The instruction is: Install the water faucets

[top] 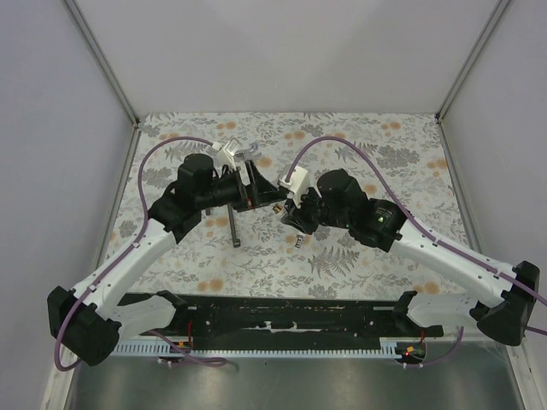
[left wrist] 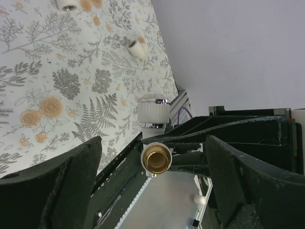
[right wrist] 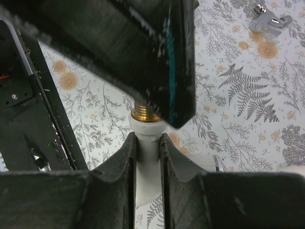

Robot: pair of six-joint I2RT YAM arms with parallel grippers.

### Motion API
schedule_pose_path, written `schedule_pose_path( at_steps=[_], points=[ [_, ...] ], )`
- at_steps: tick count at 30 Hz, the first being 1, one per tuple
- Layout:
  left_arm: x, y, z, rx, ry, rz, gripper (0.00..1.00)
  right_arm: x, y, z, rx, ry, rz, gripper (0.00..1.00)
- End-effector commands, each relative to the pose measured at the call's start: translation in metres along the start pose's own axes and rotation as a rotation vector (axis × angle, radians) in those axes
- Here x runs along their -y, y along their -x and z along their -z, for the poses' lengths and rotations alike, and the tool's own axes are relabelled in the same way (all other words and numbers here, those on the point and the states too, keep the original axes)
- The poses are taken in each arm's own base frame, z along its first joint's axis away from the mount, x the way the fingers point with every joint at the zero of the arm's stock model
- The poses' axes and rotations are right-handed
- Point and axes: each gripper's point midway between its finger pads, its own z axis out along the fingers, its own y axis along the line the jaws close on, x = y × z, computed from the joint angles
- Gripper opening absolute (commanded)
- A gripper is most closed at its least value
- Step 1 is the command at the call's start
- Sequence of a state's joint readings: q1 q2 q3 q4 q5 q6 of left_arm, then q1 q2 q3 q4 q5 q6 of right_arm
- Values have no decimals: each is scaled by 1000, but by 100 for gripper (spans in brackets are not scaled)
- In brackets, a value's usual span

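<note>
My right gripper (right wrist: 148, 140) is shut on the white body of one of the water faucets (right wrist: 148, 164), whose brass threaded end (right wrist: 145, 113) sticks out past the fingertips. In the left wrist view that faucet (left wrist: 153, 112) shows its ribbed white knob and brass mouth, facing the camera between the fingers of my open left gripper (left wrist: 153, 157), which stand well apart from it on both sides. From above, the left gripper (top: 256, 184) and right gripper (top: 289, 209) meet above the middle of the mat. Two more white faucet pieces (left wrist: 138, 47) (left wrist: 66, 4) lie on the mat.
The floral mat (top: 359, 256) covers the table. A dark T-shaped tool (top: 232, 229) lies under the left arm. A small silvery metal piece (right wrist: 267, 21) rests on the mat. A black rail (top: 282, 314) runs along the near edge, and grey walls enclose the table.
</note>
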State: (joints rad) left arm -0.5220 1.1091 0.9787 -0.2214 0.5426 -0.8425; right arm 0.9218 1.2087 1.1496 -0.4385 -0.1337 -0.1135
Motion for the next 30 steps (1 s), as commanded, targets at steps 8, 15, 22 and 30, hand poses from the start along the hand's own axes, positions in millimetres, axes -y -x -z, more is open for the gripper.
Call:
schedule_pose_path(
  at_steps=[8,15,22,30],
  points=[
    [15,-22,-8,-64,-45,15,86,2,30,3,106,-13,51,0],
    [14,-26,-9,-70,-47,3,47,1,32,4,119,-9,35,0],
    [24,-20,-1,-19,-79,-46,2,0,37,7,135,-17,-31,31],
    [37,32,41,404,-105,-215,2,1,61,15,207,-60,-358,76]
  ],
)
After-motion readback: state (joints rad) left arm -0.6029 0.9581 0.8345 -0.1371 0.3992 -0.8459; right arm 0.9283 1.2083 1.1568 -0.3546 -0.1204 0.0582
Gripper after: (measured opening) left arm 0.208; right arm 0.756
